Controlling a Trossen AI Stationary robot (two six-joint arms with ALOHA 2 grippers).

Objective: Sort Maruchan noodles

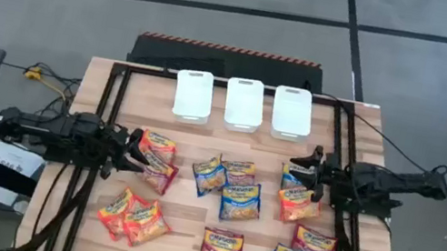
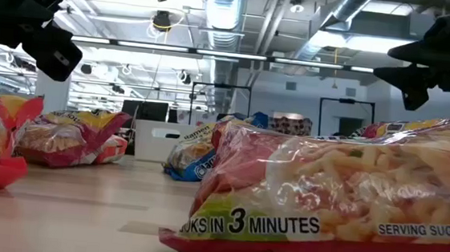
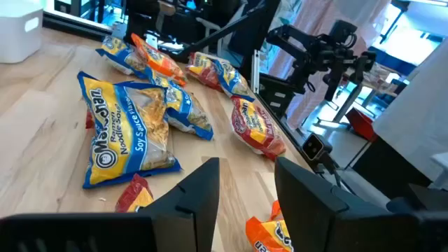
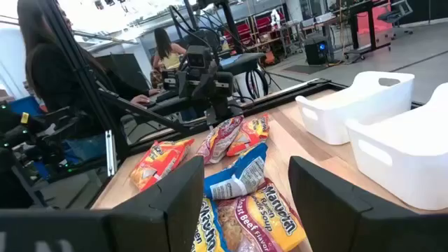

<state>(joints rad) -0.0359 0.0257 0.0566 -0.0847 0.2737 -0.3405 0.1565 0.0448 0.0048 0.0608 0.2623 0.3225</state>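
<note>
Twelve packets (image 1: 239,200) crowd mid-table (image 1: 178,228) (bare strip before tubs (image 1: 243,104)).

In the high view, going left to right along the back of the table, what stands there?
Three white tubs in a row: left tub → middle tub → right tub. All three look empty from above.
</note>
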